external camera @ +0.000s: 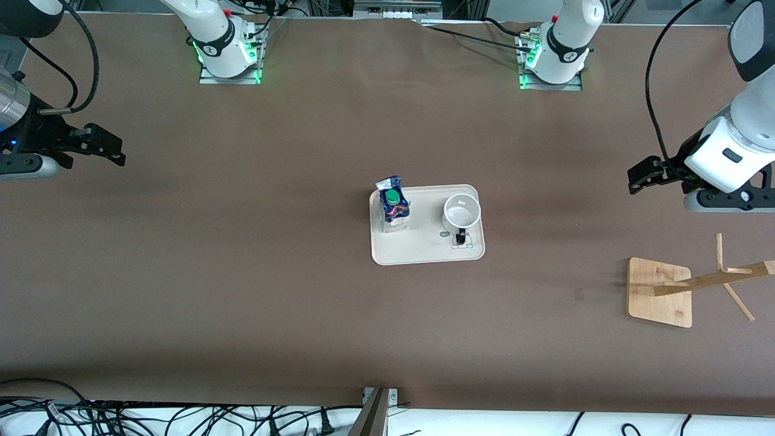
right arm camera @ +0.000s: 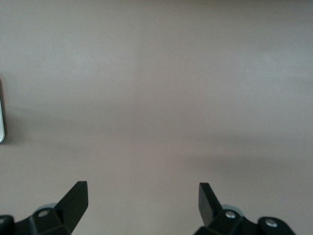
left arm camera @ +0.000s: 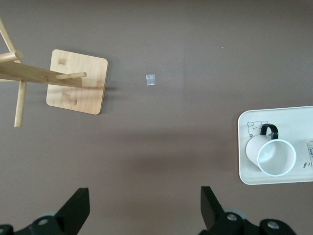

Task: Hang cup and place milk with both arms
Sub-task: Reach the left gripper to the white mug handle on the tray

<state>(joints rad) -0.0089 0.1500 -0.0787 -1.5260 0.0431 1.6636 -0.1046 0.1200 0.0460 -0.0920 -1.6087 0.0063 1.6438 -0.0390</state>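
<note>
The white cup (external camera: 461, 213) with a black handle stands upright on a cream tray (external camera: 424, 248) at the table's middle; it also shows in the left wrist view (left arm camera: 271, 154). The milk carton (external camera: 393, 206), blue top and green cap, stands on the same tray beside the cup, toward the right arm's end. My left gripper (external camera: 636, 175) is open and empty in the air at the left arm's end of the table, over bare table (left arm camera: 144, 208). My right gripper (external camera: 115, 151) is open and empty over bare table at the right arm's end (right arm camera: 143, 203).
A wooden cup rack (external camera: 702, 284) with pegs on a square base (external camera: 659, 292) stands at the left arm's end, nearer the front camera than the left gripper; it shows in the left wrist view (left arm camera: 54, 78). A small pale mark (left arm camera: 151, 79) lies on the brown tabletop.
</note>
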